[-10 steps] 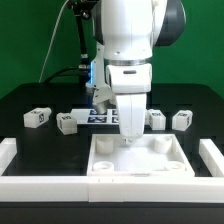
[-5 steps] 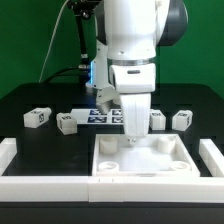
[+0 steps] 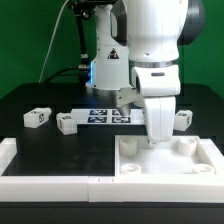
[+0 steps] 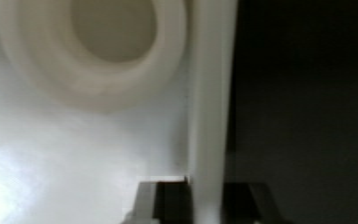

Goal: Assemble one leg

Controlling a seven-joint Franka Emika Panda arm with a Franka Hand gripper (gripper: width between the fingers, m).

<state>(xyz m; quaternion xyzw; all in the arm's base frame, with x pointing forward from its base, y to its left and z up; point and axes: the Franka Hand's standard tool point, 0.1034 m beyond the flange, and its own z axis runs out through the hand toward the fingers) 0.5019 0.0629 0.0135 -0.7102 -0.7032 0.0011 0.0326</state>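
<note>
My gripper [image 3: 158, 137] is shut on the far wall of the large white square tray [image 3: 165, 174], which lies at the front of the exterior view's right. In the wrist view the tray's wall [image 4: 208, 110] runs up between my two dark fingers, and my gripper [image 4: 206, 203] pinches it; a round corner socket [image 4: 114, 40] shows beside it. Three small white legs with tags show on the black table: two on the exterior view's left [image 3: 37, 117] [image 3: 66, 124] and one on its right [image 3: 183, 120]. Any leg behind my arm is hidden.
The marker board [image 3: 98, 115] lies flat behind the tray, left of my arm. White border rails run along the table's front [image 3: 50, 184] and its left side [image 3: 8, 150]. A green wall stands behind the robot base.
My arm and the tray have shifted together toward the exterior view's right. The legs on the left have not moved.
</note>
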